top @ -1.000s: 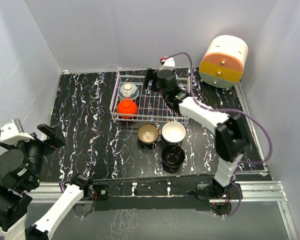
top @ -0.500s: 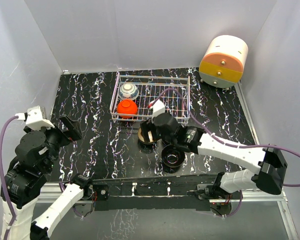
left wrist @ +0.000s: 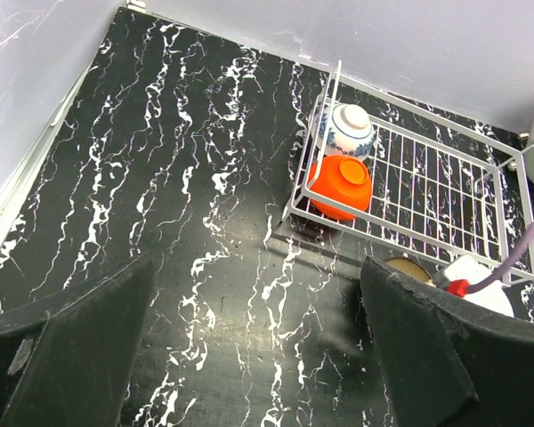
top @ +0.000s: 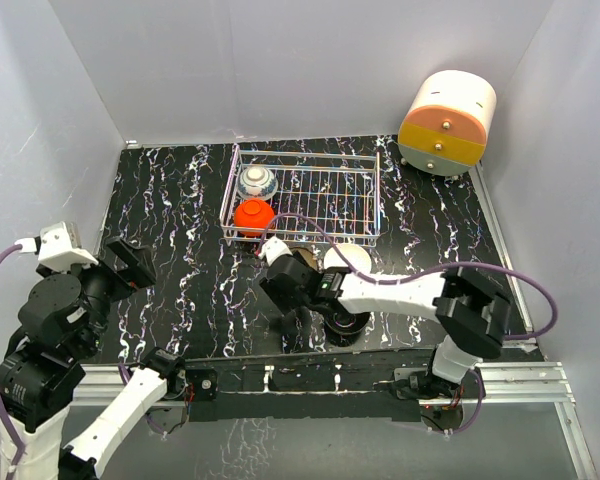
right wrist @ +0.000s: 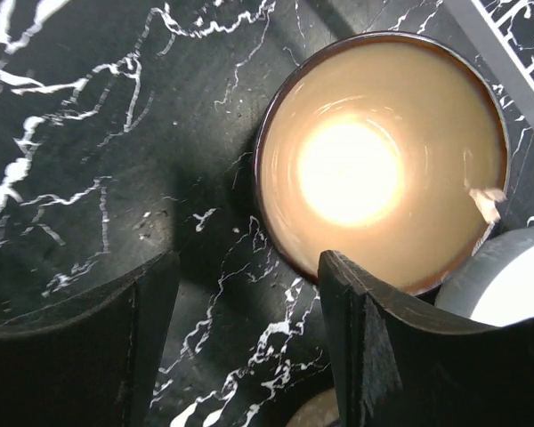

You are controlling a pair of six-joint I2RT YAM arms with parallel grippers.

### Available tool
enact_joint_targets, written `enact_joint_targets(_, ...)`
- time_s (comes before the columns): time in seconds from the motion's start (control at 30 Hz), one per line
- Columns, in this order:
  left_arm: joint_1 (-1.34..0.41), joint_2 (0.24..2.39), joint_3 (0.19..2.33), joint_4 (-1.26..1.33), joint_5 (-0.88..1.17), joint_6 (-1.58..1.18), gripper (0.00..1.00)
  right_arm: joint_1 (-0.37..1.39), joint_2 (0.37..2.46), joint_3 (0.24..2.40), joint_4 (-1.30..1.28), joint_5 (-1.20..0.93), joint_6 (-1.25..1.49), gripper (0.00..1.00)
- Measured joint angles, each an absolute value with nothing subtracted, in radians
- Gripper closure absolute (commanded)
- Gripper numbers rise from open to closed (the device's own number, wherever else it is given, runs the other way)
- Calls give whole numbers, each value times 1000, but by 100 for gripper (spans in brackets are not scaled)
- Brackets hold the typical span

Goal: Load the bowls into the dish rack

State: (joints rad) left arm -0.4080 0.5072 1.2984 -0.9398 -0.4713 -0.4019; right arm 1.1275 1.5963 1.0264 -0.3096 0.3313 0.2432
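Note:
The white wire dish rack (top: 325,205) holds the blue-and-white bowl (top: 257,182) and, in front of it, the red bowl (top: 253,216), both at its left end. My right gripper (top: 285,290) hangs just before the rack, over the tan bowl (right wrist: 383,160). It is open: one finger overlaps the bowl's near rim, the other stands over bare table to the left. The white bowl (top: 350,258) sits beside it, and the black bowl (top: 344,318) is half hidden under my right arm. My left gripper (top: 125,265) is wide open, high at the left.
A cream-and-orange round drawer unit (top: 447,122) stands at the back right. Grey walls close in the marbled black table (top: 180,220) on three sides. In the left wrist view the rack (left wrist: 427,191) lies ahead to the right.
My right arm has swung back from the rack to the front and come down over the tan bowl, its jaws narrowing. The left arm has shifted slightly.

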Motion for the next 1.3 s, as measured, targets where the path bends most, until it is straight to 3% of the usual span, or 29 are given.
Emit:
enact_joint_targets(0.23, -408, 476, 1300, -959, -495, -403, 3, 1126, 1702, 1077, -278, 387, 179, 37)
enact_joint_targets(0.5, -408, 472, 1299, -971, -508, -404, 3, 1119, 1744, 1083, -204, 433, 132, 64)
enact_joint_targets(0.73, -408, 471, 1299, -978, -514, -405, 3, 1110, 1791, 1083, -186, 439, 122, 77)
enact_joint_targets(0.87, -408, 467, 1299, -982, -516, -405, 3, 1105, 1791, 1083, -178, 436, 120, 92)
enact_joint_targets(1.07, -408, 467, 1299, -988, -516, -405, 3, 1100, 1766, 1083, -187, 390, 127, 92)
enact_joint_targets(1.3, -408, 467, 1299, -996, -517, -405, 3, 1069, 1591, 1071, -181, 141, 191, 92)
